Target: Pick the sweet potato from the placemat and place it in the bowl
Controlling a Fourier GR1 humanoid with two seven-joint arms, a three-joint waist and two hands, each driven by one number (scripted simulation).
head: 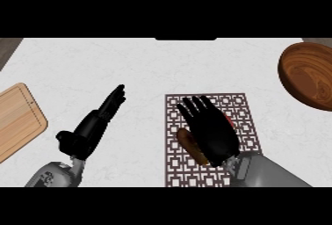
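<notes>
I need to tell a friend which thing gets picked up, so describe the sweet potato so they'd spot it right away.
Find the patterned brown placemat in the middle of the white counter. The right hand hovers over it, and the sweet potato peeks out along that hand's left edge. It is the only orange-brown, elongated thing lying on the mat.

White marbled counter top (194, 61), wooden cutting board (16, 118) at left edge, evenly lit

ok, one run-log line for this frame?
phase: reach | right robot hand: open, over sweet potato on placemat | left robot hand: open, resting | bowl: far right, no potato inside
</notes>
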